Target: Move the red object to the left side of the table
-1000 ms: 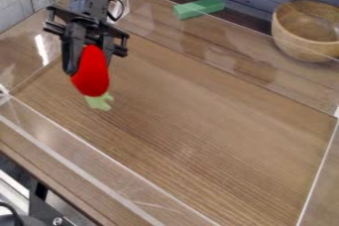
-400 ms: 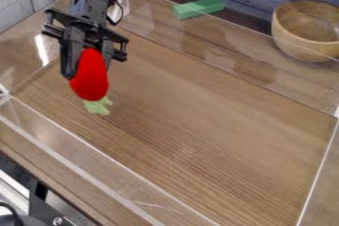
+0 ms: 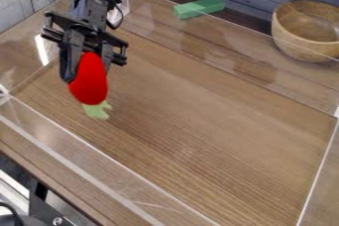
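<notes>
The red object (image 3: 89, 81) is a glossy red toy fruit with a light green leafy stem (image 3: 98, 110) at its lower end. It hangs stem-down between the black fingers of my gripper (image 3: 87, 63), which is shut on its upper part. The stem sits at or just above the table (image 3: 212, 121); I cannot tell whether it touches. All this is at the left of the tabletop, near the left acrylic wall.
A flat green block (image 3: 200, 8) lies at the back centre. A round wooden bowl (image 3: 308, 30) stands at the back right. Low clear acrylic walls (image 3: 79, 161) border the wood-grain top, with one running along the front.
The gripper with the red object has drifted slightly left and down across the frames; the grip is unchanged.
</notes>
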### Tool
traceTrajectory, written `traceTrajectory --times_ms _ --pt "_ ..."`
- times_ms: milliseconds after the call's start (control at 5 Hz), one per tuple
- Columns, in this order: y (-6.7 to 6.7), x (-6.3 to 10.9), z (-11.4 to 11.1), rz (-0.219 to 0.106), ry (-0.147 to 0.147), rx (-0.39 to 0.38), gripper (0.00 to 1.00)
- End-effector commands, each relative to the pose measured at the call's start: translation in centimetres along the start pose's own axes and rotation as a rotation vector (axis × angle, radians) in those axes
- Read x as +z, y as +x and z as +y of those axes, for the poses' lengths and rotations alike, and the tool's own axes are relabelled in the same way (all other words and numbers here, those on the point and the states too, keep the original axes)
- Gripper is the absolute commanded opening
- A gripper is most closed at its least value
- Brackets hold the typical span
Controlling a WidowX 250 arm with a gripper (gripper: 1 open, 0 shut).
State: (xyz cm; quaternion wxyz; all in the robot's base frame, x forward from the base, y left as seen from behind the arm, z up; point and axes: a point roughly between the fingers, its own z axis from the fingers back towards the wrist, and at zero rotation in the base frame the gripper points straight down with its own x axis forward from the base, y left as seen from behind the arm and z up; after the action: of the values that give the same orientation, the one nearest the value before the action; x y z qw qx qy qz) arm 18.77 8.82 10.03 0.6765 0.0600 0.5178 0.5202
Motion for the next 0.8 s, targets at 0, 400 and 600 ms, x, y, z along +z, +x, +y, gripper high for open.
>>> traceTrajectory --times_ms 0,400,600 --pt "-0.72 0.83 1.15 -0.035 -0.066 0.006 0.00" --pt "-0.60 0.66 1.07 -0.013 -0.078 0.007 0.00" --pt "-0.56 0.66 1.05 -0.001 -0.086 0.008 0.00"
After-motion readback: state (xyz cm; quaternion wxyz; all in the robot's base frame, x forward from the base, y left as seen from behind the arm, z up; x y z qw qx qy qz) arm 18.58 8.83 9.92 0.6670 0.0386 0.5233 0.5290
